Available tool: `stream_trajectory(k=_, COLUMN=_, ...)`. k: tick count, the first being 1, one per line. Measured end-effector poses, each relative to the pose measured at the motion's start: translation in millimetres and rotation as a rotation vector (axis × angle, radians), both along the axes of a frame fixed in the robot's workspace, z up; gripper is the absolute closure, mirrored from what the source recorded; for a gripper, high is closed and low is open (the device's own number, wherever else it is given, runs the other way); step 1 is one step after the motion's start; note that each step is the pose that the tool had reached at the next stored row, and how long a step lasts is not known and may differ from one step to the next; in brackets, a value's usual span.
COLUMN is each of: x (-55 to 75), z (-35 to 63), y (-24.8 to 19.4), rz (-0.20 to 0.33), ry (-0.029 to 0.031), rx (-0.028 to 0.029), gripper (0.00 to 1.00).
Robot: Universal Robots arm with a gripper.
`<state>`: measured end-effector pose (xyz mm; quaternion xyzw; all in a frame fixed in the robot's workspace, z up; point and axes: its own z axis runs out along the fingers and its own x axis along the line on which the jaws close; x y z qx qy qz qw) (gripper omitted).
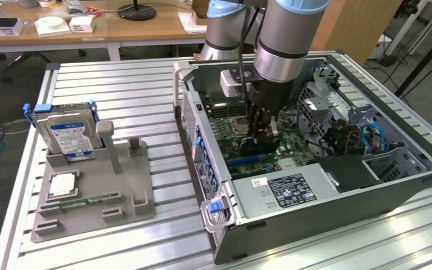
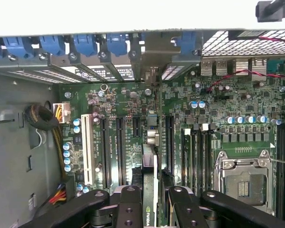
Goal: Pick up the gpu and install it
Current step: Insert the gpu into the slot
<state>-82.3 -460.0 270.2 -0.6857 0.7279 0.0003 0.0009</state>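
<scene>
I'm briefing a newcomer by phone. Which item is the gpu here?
Find the open computer case on the slatted table. Inside it, the arm's end effector is shut on the gpu, a thin card standing edge-on over the motherboard's slots, unlike the blue-labelled hard drive outside in the grey holder.

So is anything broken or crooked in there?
Nothing stands out. The gripper holds the gpu edge-on and straight over the motherboard slots inside the computer case. The hard drive stands upright in its gray holder.
</scene>
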Motion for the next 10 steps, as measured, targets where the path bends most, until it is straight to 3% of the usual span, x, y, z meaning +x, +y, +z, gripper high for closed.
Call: stream_trajectory(k=10, x=0.0, z=-9.9, y=0.0, rz=0.000, ry=0.0002, rx=-0.0004, gripper=0.74)
